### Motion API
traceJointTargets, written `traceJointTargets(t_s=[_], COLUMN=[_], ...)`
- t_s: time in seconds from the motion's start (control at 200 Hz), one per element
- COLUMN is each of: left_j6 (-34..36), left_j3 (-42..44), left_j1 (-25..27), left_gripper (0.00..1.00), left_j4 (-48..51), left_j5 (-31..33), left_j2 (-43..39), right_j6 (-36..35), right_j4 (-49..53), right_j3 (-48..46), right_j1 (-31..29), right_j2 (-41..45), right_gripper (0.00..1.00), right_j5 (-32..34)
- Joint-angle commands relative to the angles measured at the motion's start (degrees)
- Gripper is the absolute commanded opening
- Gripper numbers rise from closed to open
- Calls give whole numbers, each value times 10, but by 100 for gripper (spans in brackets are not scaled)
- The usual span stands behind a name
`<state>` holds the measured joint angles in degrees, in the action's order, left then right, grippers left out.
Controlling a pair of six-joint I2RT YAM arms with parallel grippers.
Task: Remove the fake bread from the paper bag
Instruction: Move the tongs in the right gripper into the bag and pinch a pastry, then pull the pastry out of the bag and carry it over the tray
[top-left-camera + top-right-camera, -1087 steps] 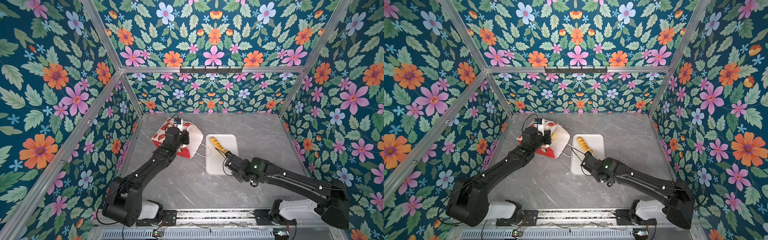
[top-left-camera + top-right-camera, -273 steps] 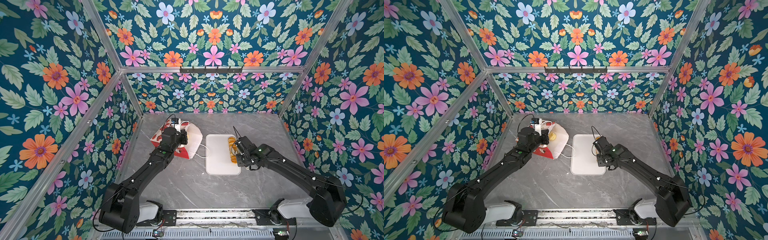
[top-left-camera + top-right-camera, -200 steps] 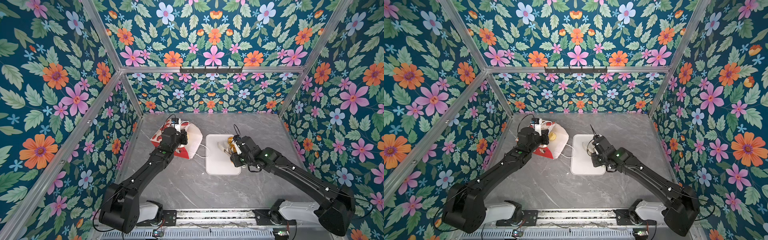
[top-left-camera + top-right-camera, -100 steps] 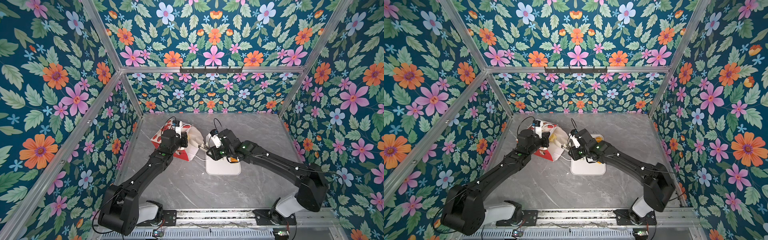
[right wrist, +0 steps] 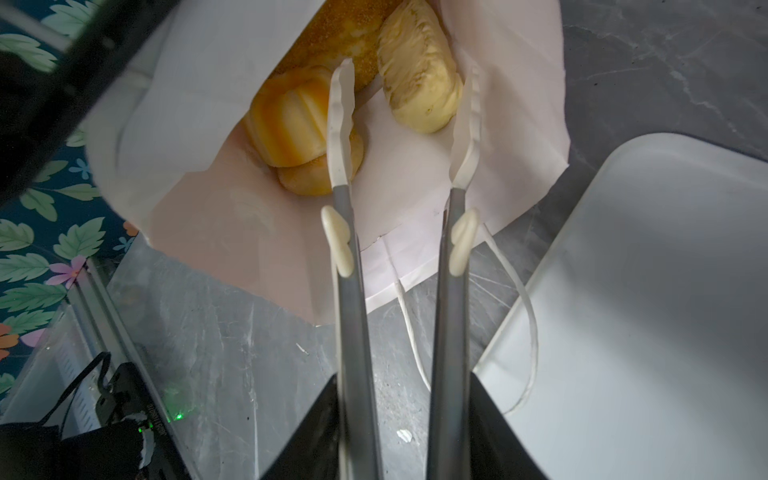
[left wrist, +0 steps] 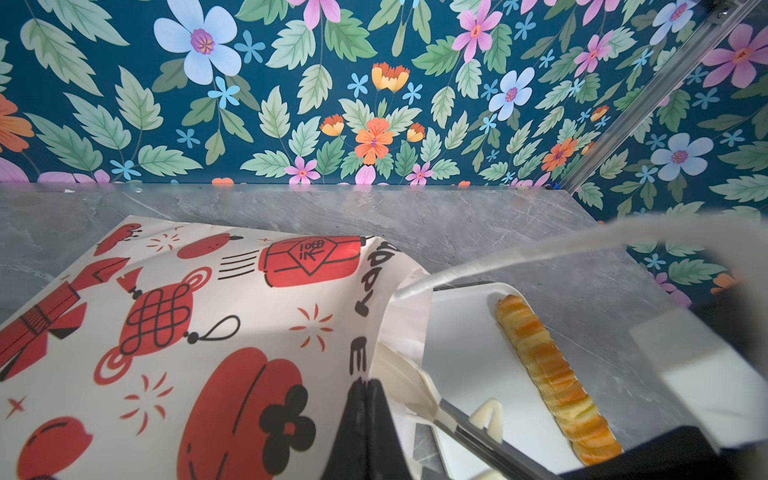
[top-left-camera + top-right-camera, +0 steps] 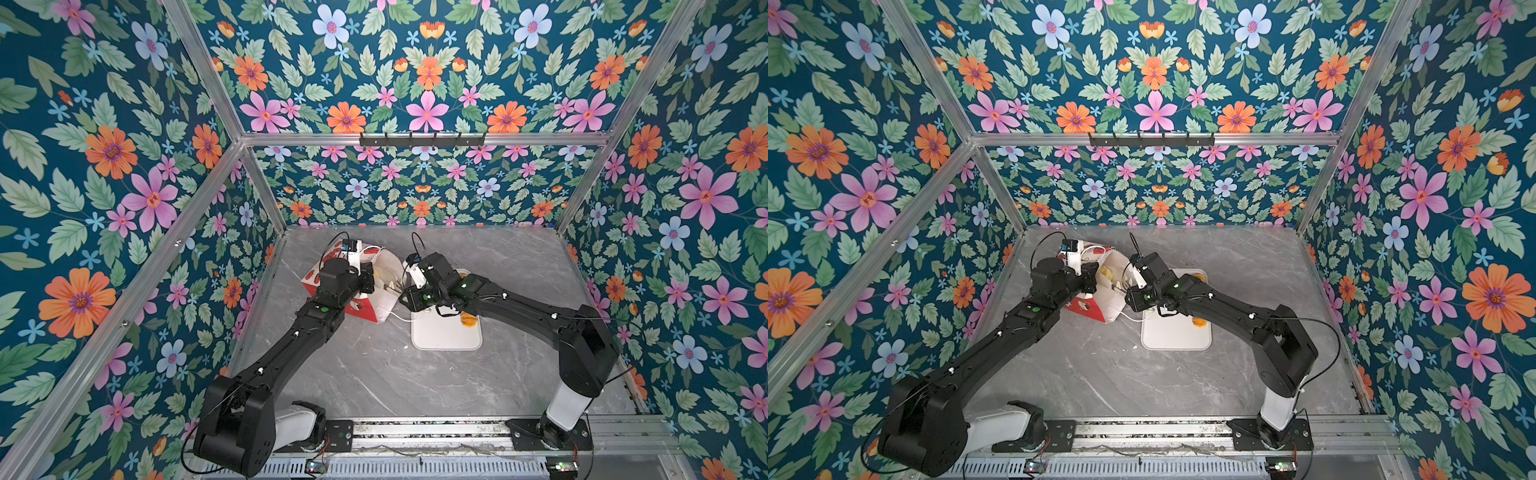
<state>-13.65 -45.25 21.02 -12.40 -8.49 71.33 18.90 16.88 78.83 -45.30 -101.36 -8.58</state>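
Golden-brown fake bread [image 5: 299, 124] (glossy, ridged) inside white-lined paper bag [image 5: 199, 83]

Red-printed paper bag [image 6: 208, 332], golden bread [image 5: 291, 120]

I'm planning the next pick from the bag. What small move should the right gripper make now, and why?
Probably ease the right gripper a little deeper into the paper bag and close on the pale twist. Its open tong tips sit inside the bag mouth, the twist lies just beyond them, and the left gripper pinches the bag's rim.
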Motion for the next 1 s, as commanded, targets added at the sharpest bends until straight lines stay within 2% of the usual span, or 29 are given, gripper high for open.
traceJointTargets(t_s=[0.0, 0.335, 0.48, 0.655, 0.925, 0.995], left_j6=[-6, -7, -7, -9, -12, -15], left_j3=[-4, -4, -2, 1, 3, 4], left_j1=[1, 1, 1, 1, 1, 1], left_gripper=[0, 0, 0, 0, 0, 0], left_j4=[-14, -16, -17, -21, -29, -30], left_j5=[-10, -16, -17, -16, -8, -2], left_j2=[1, 3, 2, 0, 5, 6], right_j6=[-5, -11, -10, -11, -20, -22], right_j4=[-16, -4, -18, -4, -7, -4], right_j3=[14, 73, 82, 101, 92, 84], right_j1=[-1, 3, 3, 3, 3, 3], right_j2=[-11, -82, -101, -125, -108, -95], right_gripper=[44, 44, 44, 34, 18, 17], right_j5=[19, 25, 4, 1, 12, 15])
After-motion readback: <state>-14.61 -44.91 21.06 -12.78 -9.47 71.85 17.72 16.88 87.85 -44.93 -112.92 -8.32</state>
